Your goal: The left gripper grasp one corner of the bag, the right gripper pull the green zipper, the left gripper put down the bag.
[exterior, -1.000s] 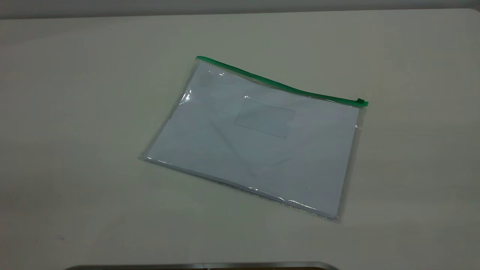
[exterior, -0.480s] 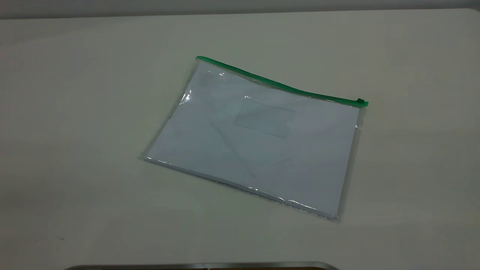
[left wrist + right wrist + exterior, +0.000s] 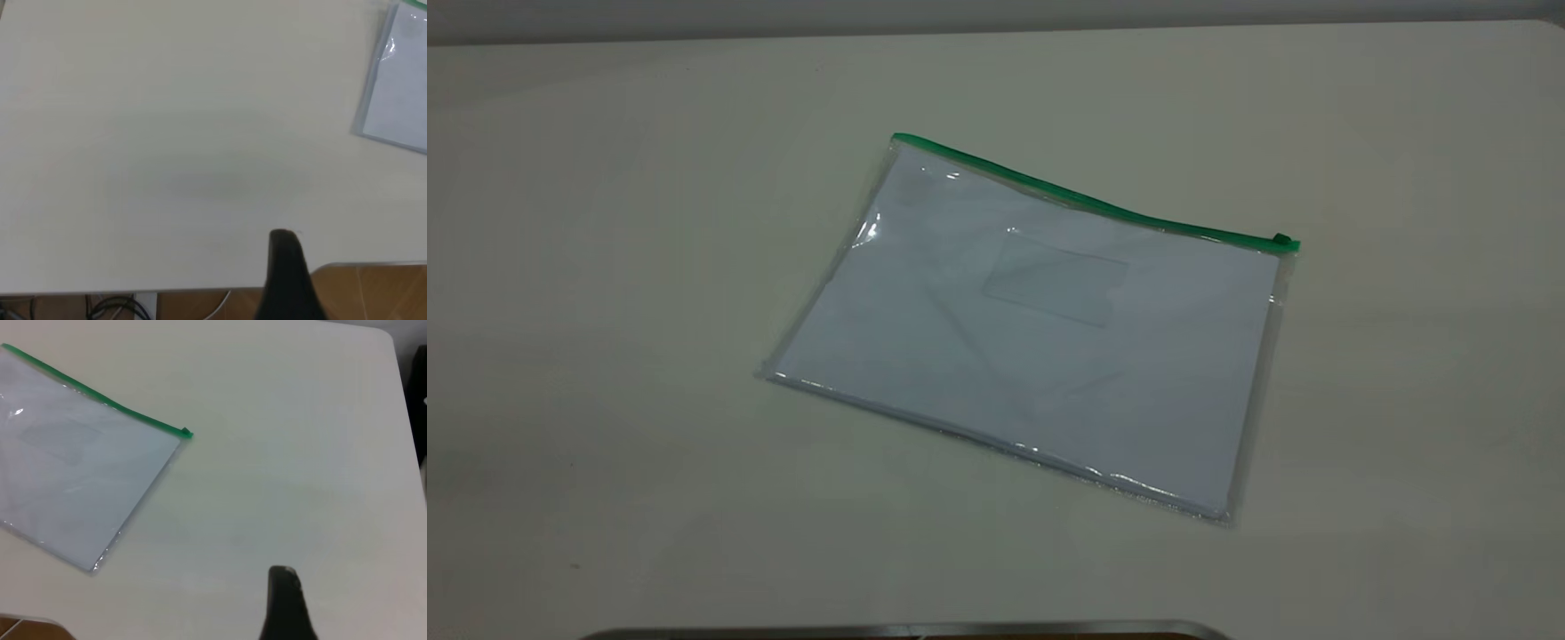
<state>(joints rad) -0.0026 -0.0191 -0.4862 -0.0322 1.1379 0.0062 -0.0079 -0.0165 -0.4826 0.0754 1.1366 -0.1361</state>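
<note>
Clear flat bag (image 3: 1040,347) with white paper inside, lying flat on the table, turned askew. Small rectangular clear pocket (image 3: 1056,278) on its upper face. Green zipper (image 3: 1085,201) running along the far long edge, slider (image 3: 1282,240) parked at the right end. Left green-tipped corner (image 3: 898,139) resting on the table, untouched, well apart from either hand.

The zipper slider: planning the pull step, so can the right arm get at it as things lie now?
Probably yes. The slider sits exposed at the right end of the green strip, at the bag's far right corner. Bare table lies between it and the right gripper; nothing covers it.
</note>
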